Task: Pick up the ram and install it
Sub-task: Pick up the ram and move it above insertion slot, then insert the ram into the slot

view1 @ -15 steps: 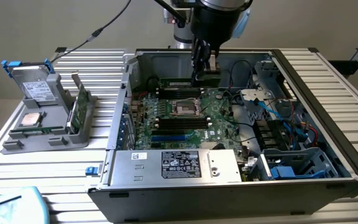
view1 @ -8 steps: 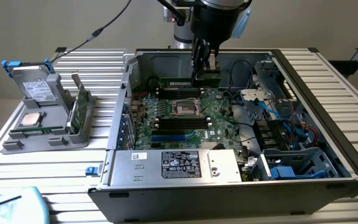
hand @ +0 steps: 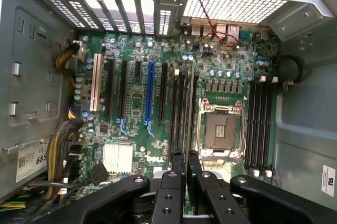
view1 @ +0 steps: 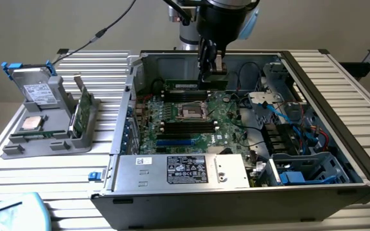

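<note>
one ram [view1: 183, 85] clamped in the claw [hand: 186, 156] over the black slots [hand: 175, 108] by the cpu socket [hand: 221, 129]. install step, imo needs dead-square alignment.

Tool [hand: 185, 156] pointing down, fingers [hand: 177, 170] pinched close

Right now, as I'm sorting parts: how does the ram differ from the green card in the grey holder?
The ram is long and narrow; the green card is broader. The ram is gripped by the end effector inside the case, held level; the green card stands on edge in the grey holder outside it, at the exterior view's left. Both are green circuit boards.
</note>
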Available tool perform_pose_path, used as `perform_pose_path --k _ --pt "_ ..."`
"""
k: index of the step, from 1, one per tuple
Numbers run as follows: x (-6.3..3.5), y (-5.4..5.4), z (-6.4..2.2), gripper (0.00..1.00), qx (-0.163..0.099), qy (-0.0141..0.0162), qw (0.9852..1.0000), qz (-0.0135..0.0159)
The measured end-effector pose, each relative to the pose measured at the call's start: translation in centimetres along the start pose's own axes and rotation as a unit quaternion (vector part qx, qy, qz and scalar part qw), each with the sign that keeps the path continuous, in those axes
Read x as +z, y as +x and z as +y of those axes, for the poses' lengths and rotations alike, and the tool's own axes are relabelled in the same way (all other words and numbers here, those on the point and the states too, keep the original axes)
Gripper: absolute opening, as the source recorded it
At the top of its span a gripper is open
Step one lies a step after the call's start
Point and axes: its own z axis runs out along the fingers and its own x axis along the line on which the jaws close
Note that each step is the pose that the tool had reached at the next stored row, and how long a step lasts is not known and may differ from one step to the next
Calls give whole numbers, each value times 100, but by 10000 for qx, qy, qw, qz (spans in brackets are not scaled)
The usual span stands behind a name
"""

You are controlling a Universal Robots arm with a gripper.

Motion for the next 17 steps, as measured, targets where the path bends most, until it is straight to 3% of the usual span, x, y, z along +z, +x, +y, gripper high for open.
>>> perform_pose_path --k 17 --pt "18 -9 -1 15 0 10 10000 3"
